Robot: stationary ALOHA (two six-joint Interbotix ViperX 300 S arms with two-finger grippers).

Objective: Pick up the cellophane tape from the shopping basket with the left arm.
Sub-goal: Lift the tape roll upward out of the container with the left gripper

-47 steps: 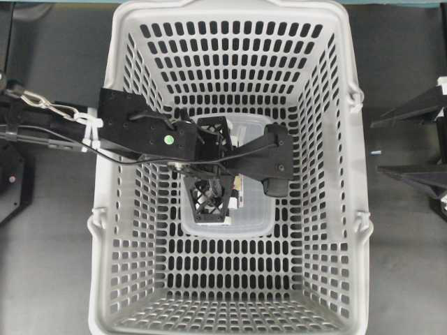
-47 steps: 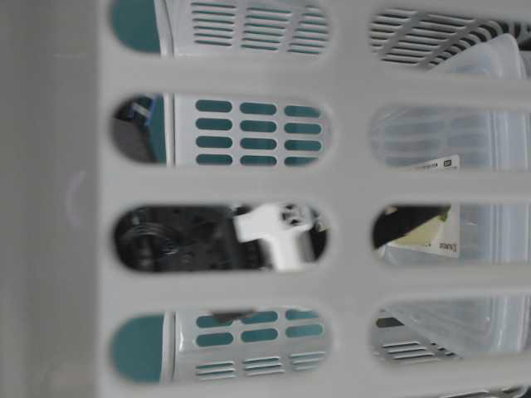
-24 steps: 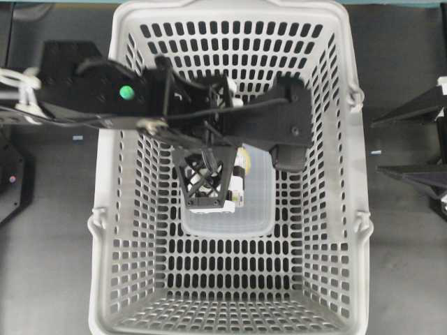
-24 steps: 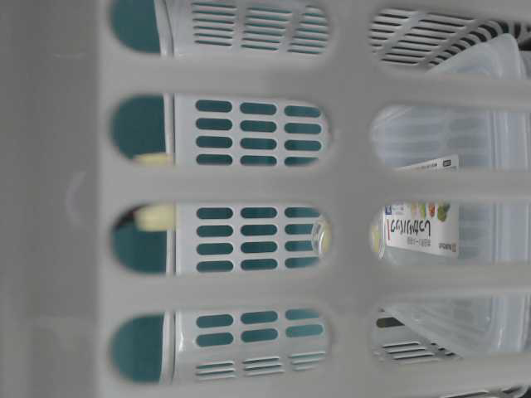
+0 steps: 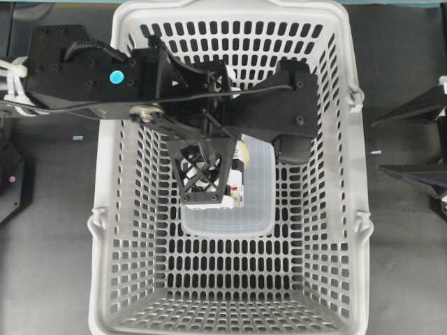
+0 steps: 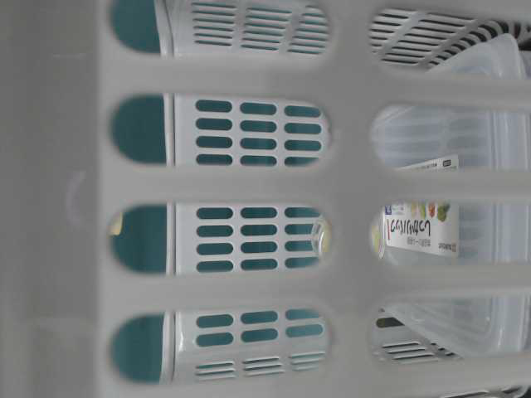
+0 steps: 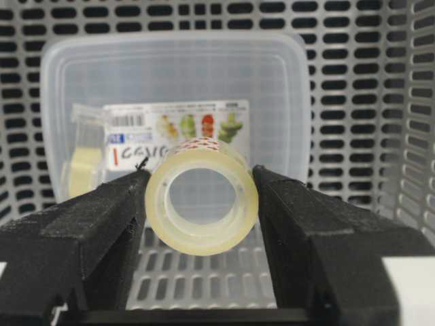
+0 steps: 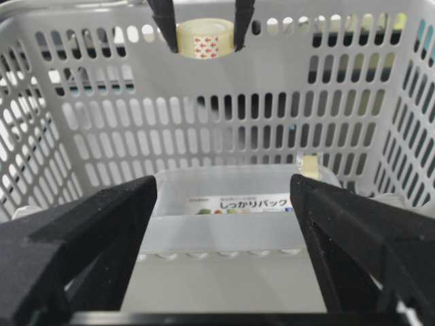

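Note:
The cellophane tape (image 7: 202, 202), a pale yellow roll with a red-patterned label, is clamped between my left gripper's (image 7: 202, 210) black fingers. It hangs well above the floor of the light grey shopping basket (image 5: 105, 209). The right wrist view shows the tape (image 8: 206, 39) held high in the left gripper (image 8: 204, 49), near the basket's (image 8: 204, 129) rim. In the overhead view the left gripper (image 5: 220, 197) hangs over the basket's middle, with the plastic box's white label (image 5: 238, 188) beside its lattice finger. My right gripper (image 5: 377, 146) is open and empty outside the basket.
A clear rectangular plastic box (image 7: 170, 81) with a printed label lies on the basket floor below the tape, also seen in the right wrist view (image 8: 231, 204) and the table-level view (image 6: 465, 149). A small clear piece with pale yellow (image 7: 85, 159) rests at its edge.
My left gripper has risen from the clear box with the tape in it, and the arm has swung up toward the basket's far end. It has left the table-level view. The right gripper has not moved.

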